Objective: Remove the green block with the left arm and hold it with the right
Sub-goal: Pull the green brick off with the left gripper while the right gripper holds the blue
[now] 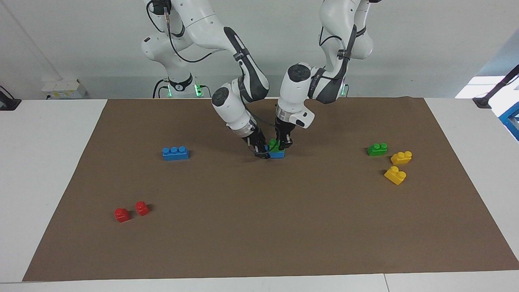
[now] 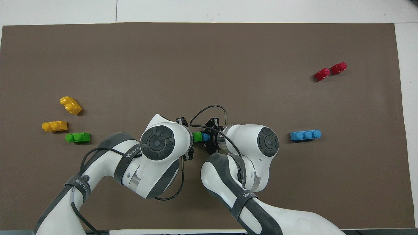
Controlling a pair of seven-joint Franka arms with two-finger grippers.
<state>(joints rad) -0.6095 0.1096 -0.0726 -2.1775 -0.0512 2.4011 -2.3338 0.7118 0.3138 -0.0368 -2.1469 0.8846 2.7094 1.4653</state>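
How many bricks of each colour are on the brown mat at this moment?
Green: 2, the green block stacked on a blue brick, and a loose green brick
Blue: 2, that one and a loose blue brick
Yellow: 2
Red: 2
Total: 8

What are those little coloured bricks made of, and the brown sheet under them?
The green block, blue brick and yellow bricks look like moulded plastic: glossy, bright, with rounded studs that catch highlights. The brown sheet looks matte, likely paper or thin card; its edge toward the robots ripples slightly, though fabric cannot be ruled out.
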